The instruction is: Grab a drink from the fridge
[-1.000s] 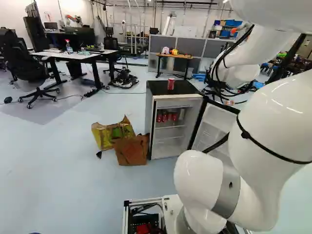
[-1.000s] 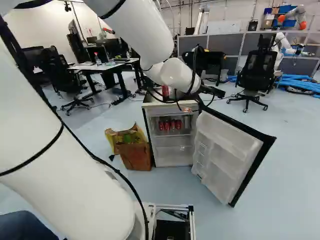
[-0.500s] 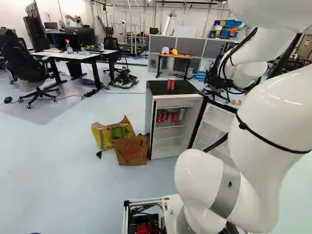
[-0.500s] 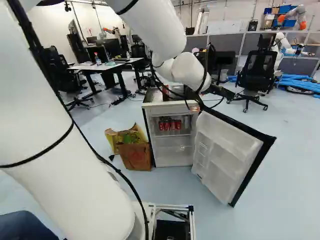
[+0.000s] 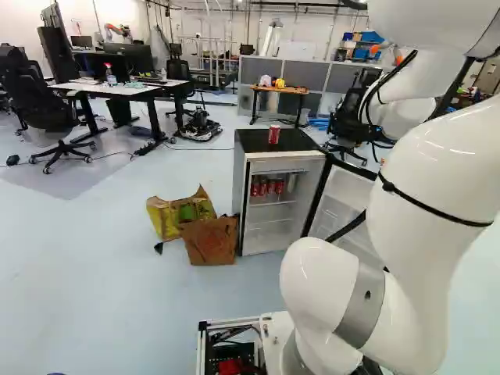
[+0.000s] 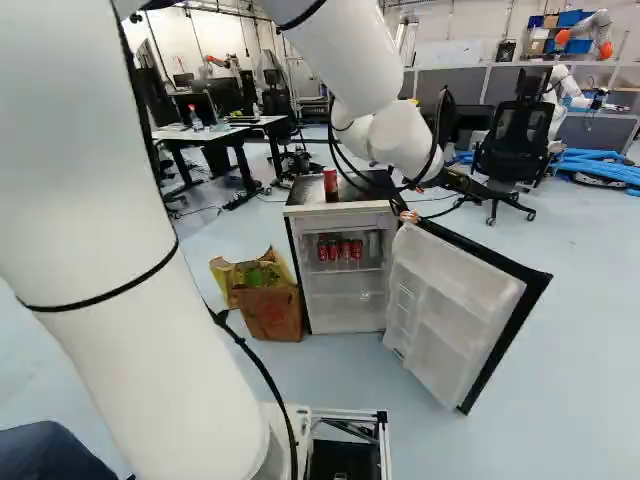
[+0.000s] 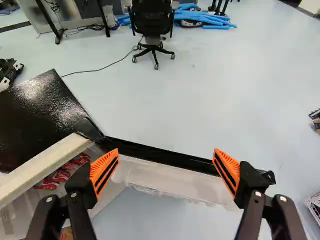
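Note:
In the right base view my gripper [image 6: 408, 214] hangs near the hinge side of the fridge [image 6: 296, 265], by the top of its open door [image 6: 455, 310]. The wrist view shows the gripper [image 7: 166, 159] open and empty, its orange pads wide apart above the door [image 7: 170, 182]. Several red cans [image 6: 340, 250] stand on the upper shelf; in the wrist view some red cans [image 7: 60, 175] show beside one finger, under the fridge's front edge. Another red can [image 5: 273, 134] stands upright on the black fridge top [image 5: 301, 141].
Two bags, one yellow [image 5: 162, 219] and one brown [image 5: 209, 242], lean beside the fridge. Behind it stand a small table [image 5: 281, 91] and an office chair [image 6: 510, 135]. Another robot [image 6: 565, 90] is at the back right. A white desk [image 5: 117, 87] stands far left.
My arm has swung rightward in the right base view, carrying the open gripper from in front of the fridge top towards the door. The can on top now shows clear of the arm there.

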Controlling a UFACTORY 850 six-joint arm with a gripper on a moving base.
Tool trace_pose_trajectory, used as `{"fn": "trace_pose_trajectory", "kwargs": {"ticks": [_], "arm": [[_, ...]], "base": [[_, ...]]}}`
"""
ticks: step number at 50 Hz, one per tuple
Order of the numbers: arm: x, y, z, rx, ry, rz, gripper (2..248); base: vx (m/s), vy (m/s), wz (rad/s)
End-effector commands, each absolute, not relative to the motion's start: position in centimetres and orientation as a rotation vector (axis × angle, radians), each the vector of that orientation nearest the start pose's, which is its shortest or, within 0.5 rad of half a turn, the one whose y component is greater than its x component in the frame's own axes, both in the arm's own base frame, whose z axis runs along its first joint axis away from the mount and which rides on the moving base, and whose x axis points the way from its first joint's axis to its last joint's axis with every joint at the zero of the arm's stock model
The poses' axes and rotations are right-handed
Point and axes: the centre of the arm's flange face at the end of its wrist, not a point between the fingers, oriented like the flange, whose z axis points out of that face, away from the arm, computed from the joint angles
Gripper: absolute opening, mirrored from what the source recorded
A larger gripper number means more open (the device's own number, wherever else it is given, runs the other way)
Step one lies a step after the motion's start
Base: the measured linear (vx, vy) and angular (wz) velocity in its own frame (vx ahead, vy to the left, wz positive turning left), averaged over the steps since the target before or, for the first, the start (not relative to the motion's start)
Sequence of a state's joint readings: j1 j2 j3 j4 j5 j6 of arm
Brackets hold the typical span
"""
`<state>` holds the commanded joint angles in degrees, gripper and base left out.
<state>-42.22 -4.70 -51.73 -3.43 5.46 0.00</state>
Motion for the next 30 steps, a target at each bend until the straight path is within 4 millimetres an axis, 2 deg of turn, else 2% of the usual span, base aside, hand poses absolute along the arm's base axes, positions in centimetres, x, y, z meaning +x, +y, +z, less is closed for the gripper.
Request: {"fn": "trace_pose_trajectory", "kwargs": {"ticks": [30], "arm": [[41.7, -39.7, 50.7, -3.022, 1.104, -1.273, 247]], "base": [[0.000, 0.000, 0.000]]}}
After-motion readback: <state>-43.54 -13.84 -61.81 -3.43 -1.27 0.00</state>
